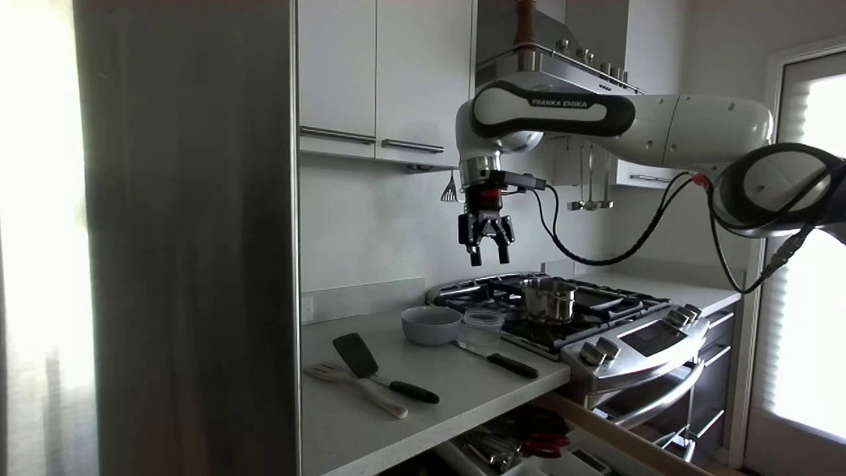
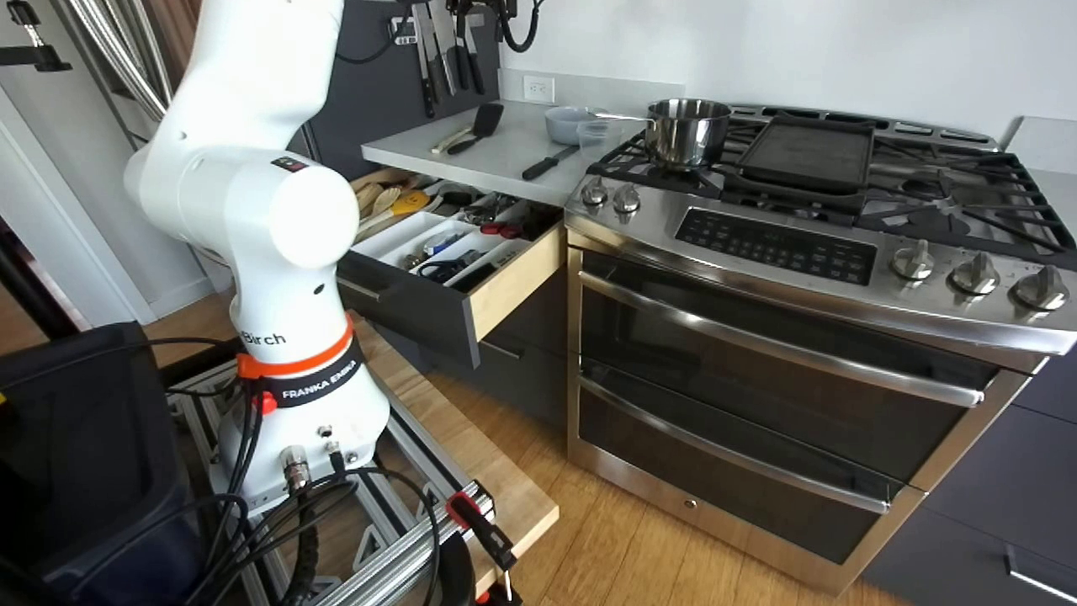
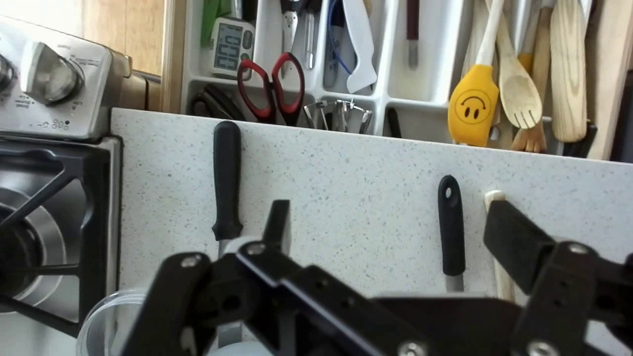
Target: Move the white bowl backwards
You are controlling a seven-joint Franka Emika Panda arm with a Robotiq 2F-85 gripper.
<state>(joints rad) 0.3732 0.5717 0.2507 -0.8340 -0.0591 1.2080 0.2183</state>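
One smooth round white bowl, clear tub alongside, speckled counter beneath, gripper, fingers spread

In an exterior view: dim overall, white glare at door glass, tall panel in shadow; wrist view: counter brightly lit

The white arm, lettered FRANKA EMIKA, wears an orange band, black cables and a black two-fingered hand.
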